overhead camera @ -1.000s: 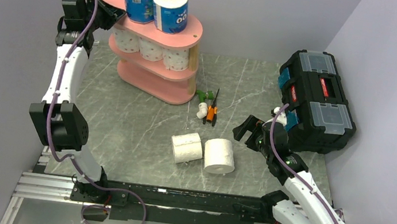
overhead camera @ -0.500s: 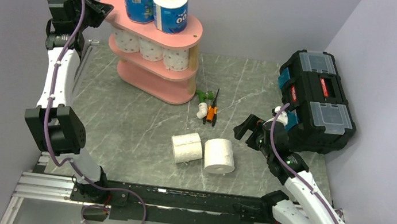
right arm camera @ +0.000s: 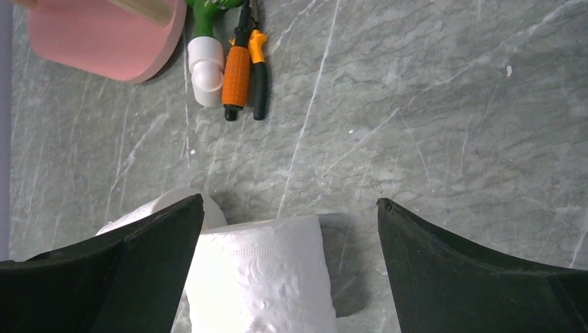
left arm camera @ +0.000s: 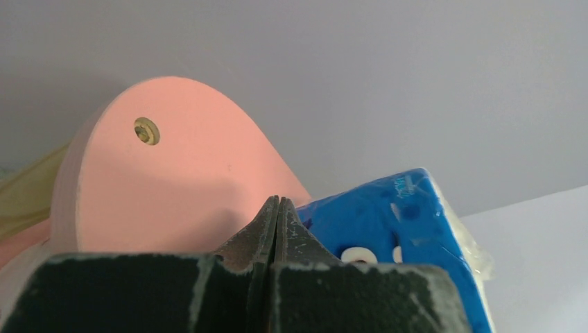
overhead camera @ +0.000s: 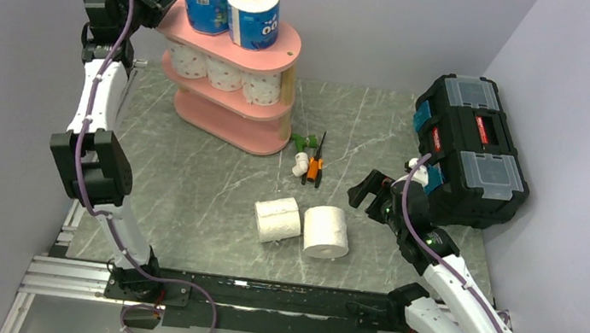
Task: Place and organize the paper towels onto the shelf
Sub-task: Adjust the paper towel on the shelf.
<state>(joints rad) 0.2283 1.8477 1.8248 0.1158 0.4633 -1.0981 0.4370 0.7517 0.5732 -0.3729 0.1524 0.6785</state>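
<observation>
The pink three-tier shelf [overhead camera: 225, 118] stands at the back left. Two blue-wrapped paper towels [overhead camera: 204, 0] [overhead camera: 253, 13] stand on its top board, and three pink-dotted rolls [overhead camera: 224, 74] fill the middle tier. Two plain rolls [overhead camera: 278, 219] [overhead camera: 326, 231] lie on the table. My left gripper [overhead camera: 163, 1] is shut and empty at the left end of the top board. In the left wrist view its tips [left arm camera: 277, 201] sit over the board [left arm camera: 173, 173], beside a blue roll [left arm camera: 388, 222]. My right gripper [overhead camera: 367, 195] is open, right of the plain rolls; the nearer roll [right arm camera: 260, 277] lies beyond its fingers.
A black toolbox [overhead camera: 470, 151] stands at the right edge, close behind my right arm. Orange-handled pliers [overhead camera: 315, 167] and a white-and-green tool [overhead camera: 301, 157] lie right of the shelf's base. Walls close in at the back and on both sides.
My left gripper has moved only a little, at the top board's left end. The right arm and the rolls have not moved.
</observation>
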